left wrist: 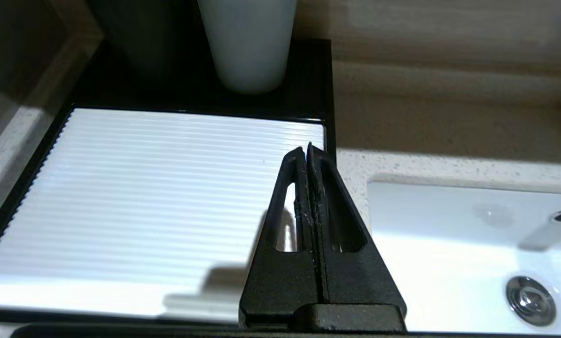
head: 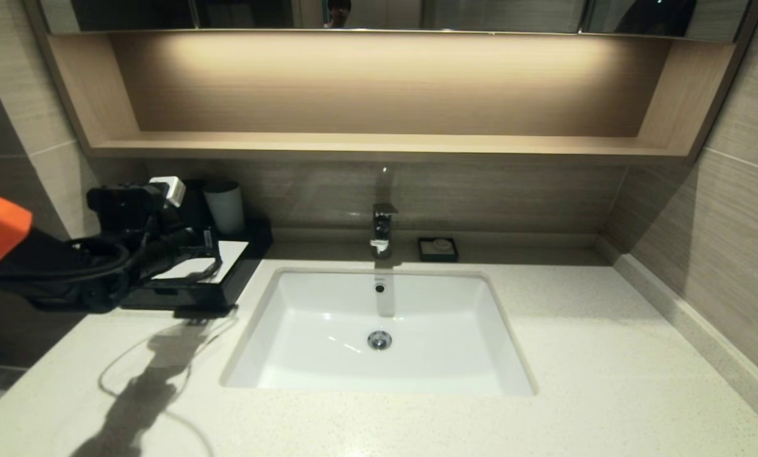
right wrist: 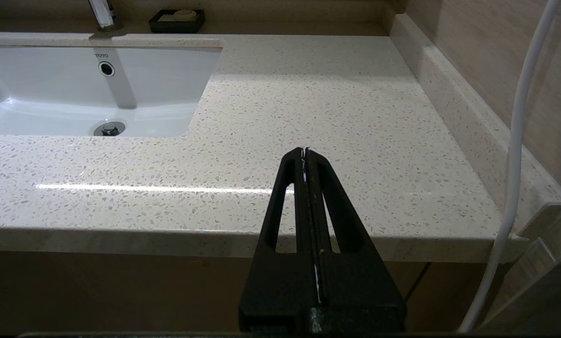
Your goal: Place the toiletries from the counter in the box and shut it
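a pale speckled stone counter (head: 607, 355) runs wide across a bathroom vanity, with a white rectangular sink (head: 315, 355) set into its middle and a chrome tap (head: 382, 230) at the back edge behind the sink. the box (head: 242, 263), low and black with a ribbed white top panel, sits at the counter's back left corner, just beside the sink's left rim; from the head view its front looks flush, though the arm hides much of it, so whether the drawer is fully shut is hard to judge. a grey cup (head: 225, 206) stands upright on the black rear part of the box, against the wall. the left gripper (left wrist: 308, 155) hangs above the box's white panel near the edge closest to the sink, its two black fingers pressed together with nothing between them. the right gripper (right wrist: 305, 155) sits low in front of the counter's front edge, toward the right end, also clenched on nothing. a small black soap dish (head: 438, 249) rests at the back edge, right of the tap. no toothbrush packet or sachet shows anywhere on the counter. a wooden shelf (head: 379, 145) spans the wall above.
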Robot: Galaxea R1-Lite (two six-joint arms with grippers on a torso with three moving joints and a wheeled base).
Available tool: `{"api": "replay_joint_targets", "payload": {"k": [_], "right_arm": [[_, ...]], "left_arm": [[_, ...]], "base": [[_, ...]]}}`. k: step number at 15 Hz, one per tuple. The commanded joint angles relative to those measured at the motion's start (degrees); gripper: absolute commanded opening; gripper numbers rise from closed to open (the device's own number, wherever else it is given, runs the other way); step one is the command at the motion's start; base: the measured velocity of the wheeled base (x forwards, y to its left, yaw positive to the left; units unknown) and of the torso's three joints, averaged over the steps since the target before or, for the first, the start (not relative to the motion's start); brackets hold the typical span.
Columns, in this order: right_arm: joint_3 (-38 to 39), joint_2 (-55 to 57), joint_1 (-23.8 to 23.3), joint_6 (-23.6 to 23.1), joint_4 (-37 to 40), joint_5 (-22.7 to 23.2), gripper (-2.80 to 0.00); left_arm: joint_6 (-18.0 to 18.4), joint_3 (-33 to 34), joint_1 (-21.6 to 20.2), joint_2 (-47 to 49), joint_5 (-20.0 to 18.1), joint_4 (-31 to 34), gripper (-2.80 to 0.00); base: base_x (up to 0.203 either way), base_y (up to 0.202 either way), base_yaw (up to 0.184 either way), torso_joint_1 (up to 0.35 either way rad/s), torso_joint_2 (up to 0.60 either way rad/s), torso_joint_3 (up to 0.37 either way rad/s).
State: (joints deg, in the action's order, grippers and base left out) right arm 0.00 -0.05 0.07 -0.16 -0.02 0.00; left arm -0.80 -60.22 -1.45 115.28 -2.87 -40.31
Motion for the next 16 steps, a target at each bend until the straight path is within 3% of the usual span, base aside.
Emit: {"api": "replay_joint_targets", "payload": {"k": [1,6,11,16], "right_arm": [[0.09,-0.02,0.01,-0.02,-0.01,0.0,-2.8],[0.09,0.05,0.01,-0.02,-0.06,0.0,-2.8],[0.09,0.05,0.01,-0.02,-0.06,0.0,-2.8],[0.09,0.05,0.01,-0.02,-0.06,0.0,-2.8]], "left_arm": [[0.07,4.91,0.9,-6.57,0.28,-0.15,-2.8],[-0.2,10.75,0.96,-11.27,0.09,-0.47,-2.8],[-0.55,22.15,4.04,-21.14,-0.04,-0.89,-2.8],[-0.28,31.42,4.23,-30.08,-0.27,-0.84,-2.8]], "base": [[0.0,0.0,0.0,0.0,0.0,0.0],[0.0,0.0,0.0,0.0,0.0,0.0],[0.0,0.0,0.0,0.0,0.0,0.0],[0.0,0.0,0.0,0.0,0.0,0.0]]}}
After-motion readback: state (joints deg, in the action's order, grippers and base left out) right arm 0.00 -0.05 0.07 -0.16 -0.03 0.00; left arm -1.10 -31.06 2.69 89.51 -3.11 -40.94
